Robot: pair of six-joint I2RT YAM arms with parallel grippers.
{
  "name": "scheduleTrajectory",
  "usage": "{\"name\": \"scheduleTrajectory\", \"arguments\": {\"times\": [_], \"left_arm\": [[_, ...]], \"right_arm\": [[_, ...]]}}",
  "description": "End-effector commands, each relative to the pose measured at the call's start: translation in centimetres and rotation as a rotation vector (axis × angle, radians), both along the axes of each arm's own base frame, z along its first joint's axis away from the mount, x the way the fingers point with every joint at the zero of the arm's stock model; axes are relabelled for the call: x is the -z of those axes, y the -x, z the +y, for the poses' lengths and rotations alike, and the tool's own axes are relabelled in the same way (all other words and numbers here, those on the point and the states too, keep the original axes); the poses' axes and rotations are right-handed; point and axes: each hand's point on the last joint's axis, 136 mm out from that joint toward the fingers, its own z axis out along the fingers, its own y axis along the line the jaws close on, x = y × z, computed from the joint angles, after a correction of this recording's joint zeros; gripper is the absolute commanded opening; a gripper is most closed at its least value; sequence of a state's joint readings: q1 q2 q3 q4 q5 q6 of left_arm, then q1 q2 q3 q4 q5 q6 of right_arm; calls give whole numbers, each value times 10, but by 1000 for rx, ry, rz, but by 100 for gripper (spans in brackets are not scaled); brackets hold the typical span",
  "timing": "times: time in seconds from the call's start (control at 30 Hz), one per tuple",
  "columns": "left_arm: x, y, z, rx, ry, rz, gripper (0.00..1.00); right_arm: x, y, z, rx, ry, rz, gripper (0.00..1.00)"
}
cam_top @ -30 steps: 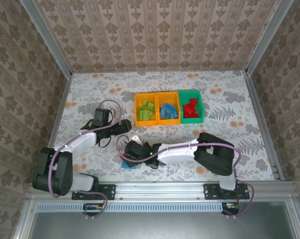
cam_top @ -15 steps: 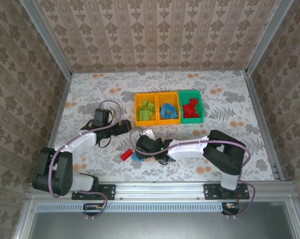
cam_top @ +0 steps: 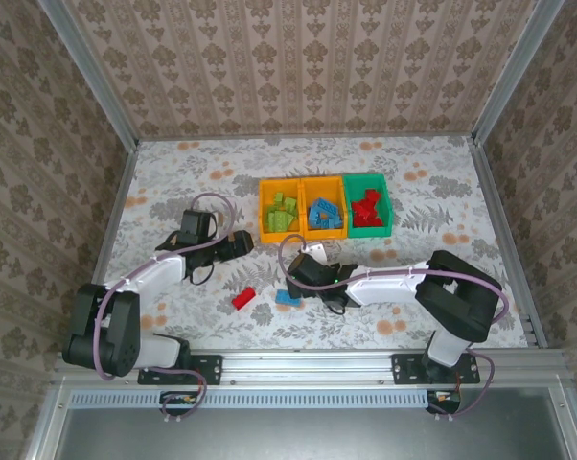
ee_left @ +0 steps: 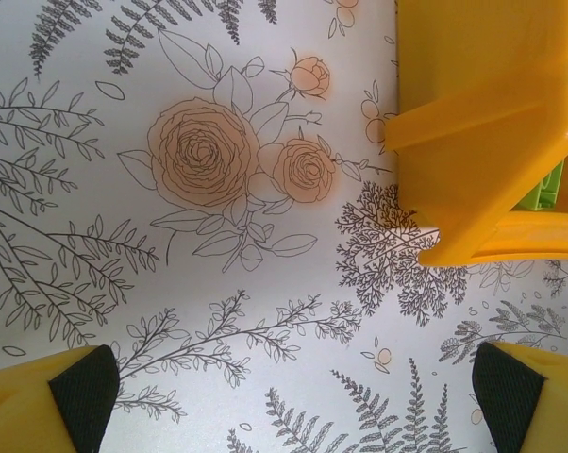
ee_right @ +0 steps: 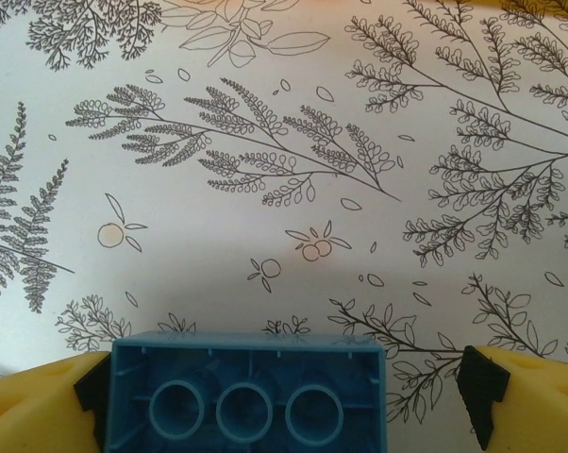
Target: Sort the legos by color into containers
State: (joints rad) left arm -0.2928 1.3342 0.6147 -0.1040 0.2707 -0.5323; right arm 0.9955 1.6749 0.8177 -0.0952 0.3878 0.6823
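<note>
With right gripper point(ee_right: 284, 389) spread wide and clamping nothing, centre on small blue studded plastic brick point(ee_right: 248, 406) lying upturned on patterned table point(ee_right: 265, 142) between the pads point(ee_right: 93, 387), touching one, clear of the other. Close squarely, lift, carry to middle orange plastic bin point(cam_top: 325, 234) of blue bricks point(cam_top: 324, 213), avoiding left orange bin point(cam_top: 281, 235) of light green bricks point(cam_top: 282, 211) and green bin point(cam_top: 370, 231) of red bricks point(cam_top: 368, 209).

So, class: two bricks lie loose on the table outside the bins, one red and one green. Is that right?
No. The second one is a blue brick, not green, as the top external view shows. The rest holds: it and the red brick lie loose on the table, outside the bins.
</note>
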Motion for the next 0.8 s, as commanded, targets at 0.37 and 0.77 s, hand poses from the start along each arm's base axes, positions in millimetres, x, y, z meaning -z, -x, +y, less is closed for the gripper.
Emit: {"name": "scheduleTrajectory", "arguments": {"times": [0.37,0.77], "left_arm": [[6,3,0,-11,22,17,100],[1,4,1,-5,11,4,100]], "right_arm": [[5,2,-2,27,10,52,94],[9,-1,-4,27,19,71,62]]}}
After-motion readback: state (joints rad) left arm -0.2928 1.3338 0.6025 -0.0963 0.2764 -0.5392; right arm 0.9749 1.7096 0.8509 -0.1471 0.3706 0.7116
